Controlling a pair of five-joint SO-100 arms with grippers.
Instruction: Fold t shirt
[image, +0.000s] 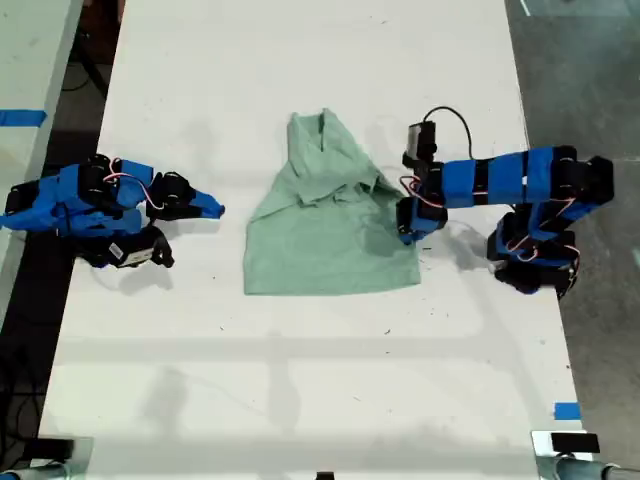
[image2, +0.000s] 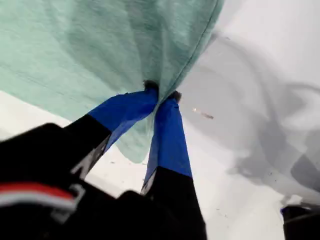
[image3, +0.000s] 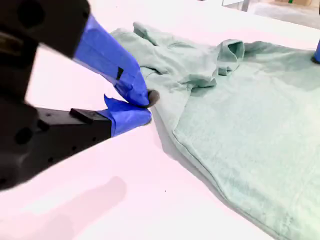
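While my first gripper (image2: 161, 95) has the t shirt (image: 330, 222) pinched at its edge, the job is to carry that edge across the cloth in a low, steady arc, keeping the pinch firm so the hem does not slip, and to lay it flat rather than drop it in a heap; that is my reading of the step, not something shown. First wrist view: both blue-taped jaws pressed together on a fold of mint cloth, fabric draped over and beyond the tips, lifted off the white table (image: 300, 380), with shadow beneath it. In the exterior view this arm reaches in from the shirt's side on the exterior view's right, with its gripper (image: 410, 225) at the shirt's side edge near the wide hem corner. My second gripper (image3: 145, 106) sits beside the shirt's opposite edge, jaws fully closed, nothing between them; tips close to the cloth but apart from it, as far as I can tell. In the exterior view it (image: 205, 208) lies low on the table, well clear of the shirt. Shirt itself: middle of the table, narrow bunched neck end away from the camera, wider hem nearer, upper part already rumpled and partly folded over. Second arm could steady the far edge if the cloth drags.
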